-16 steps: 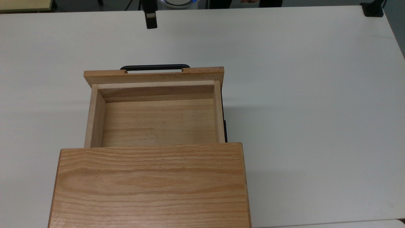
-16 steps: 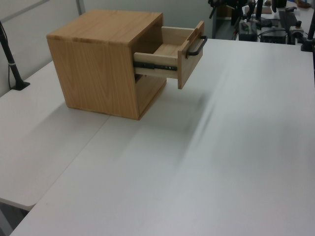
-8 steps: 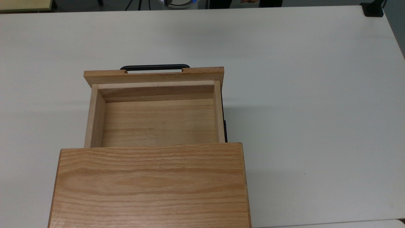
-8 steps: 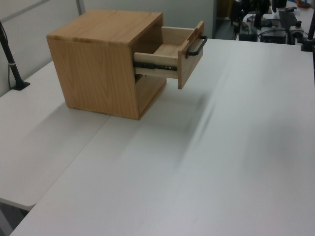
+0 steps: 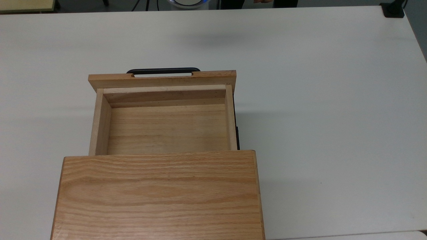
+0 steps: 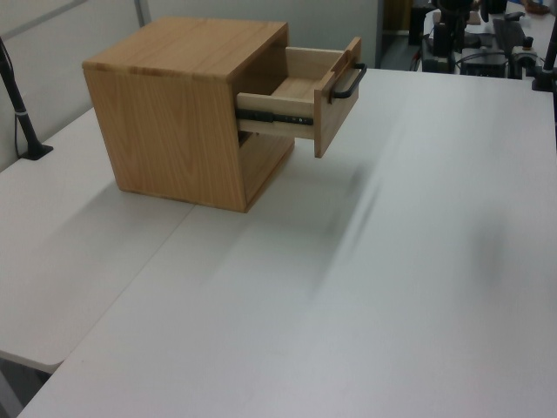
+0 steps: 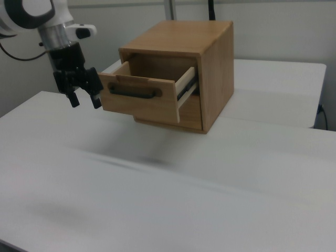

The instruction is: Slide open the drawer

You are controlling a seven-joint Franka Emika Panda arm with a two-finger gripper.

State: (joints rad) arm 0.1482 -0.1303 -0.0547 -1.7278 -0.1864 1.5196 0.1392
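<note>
The drawer (image 5: 166, 128) stands pulled well out of the oak cabinet (image 5: 160, 196), and its inside is empty. Its black bar handle (image 5: 163, 70) runs along the front panel, on the far side in the top view. In the left view the drawer (image 6: 300, 96) juts out to the right on black slides. In the right view my gripper (image 7: 84, 101) hangs open in the air just left of the front panel (image 7: 139, 100), apart from the handle (image 7: 134, 92), with nothing between its fingers.
The cabinet sits on a wide white table (image 5: 317, 100). A black clamp mount (image 5: 393, 10) is at the top view's far right corner. A black pole (image 6: 17, 104) stands at the left view's left edge, beside a seam between two tabletops.
A dark gripper part at the top edge of the top view one second ago has left that view. The drawer and cabinet have not moved.
</note>
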